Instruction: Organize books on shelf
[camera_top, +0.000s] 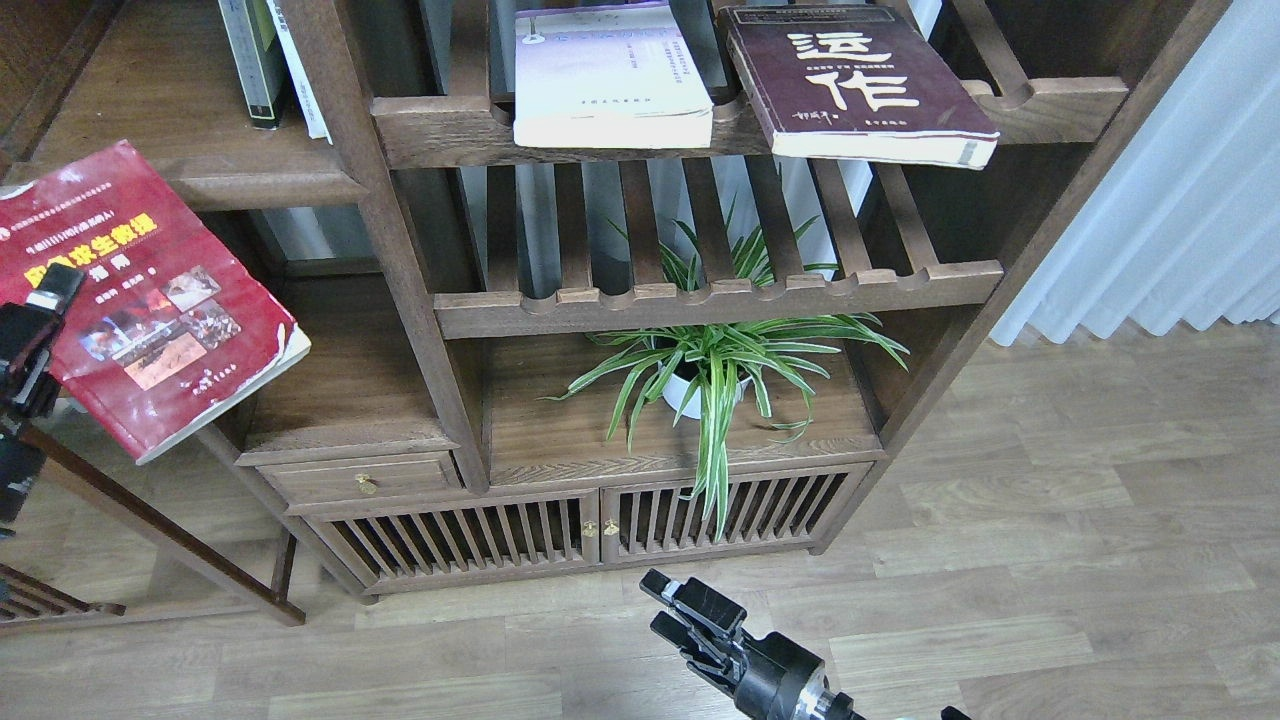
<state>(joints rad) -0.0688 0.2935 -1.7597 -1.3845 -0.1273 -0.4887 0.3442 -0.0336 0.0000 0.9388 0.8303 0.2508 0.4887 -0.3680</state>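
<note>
My left gripper (45, 300) is shut on the left edge of the bright red book (150, 300) and holds it tilted in the air, just below the front edge of the dark-brown shelf (200, 185) at the upper left. The lavender-white book (610, 75) and the maroon book (860, 85) with cream characters lie flat on the top slatted rack, overhanging its front rail. My right gripper (675, 605) hangs low over the floor at the bottom centre, empty; its fingers look close together.
Two upright books (270, 60) stand at the back right of the brown shelf. A spider plant (710, 370) in a white pot sits in the lower compartment under a slatted rack (720, 295). White curtain (1170, 200) at the right. Wooden floor in front.
</note>
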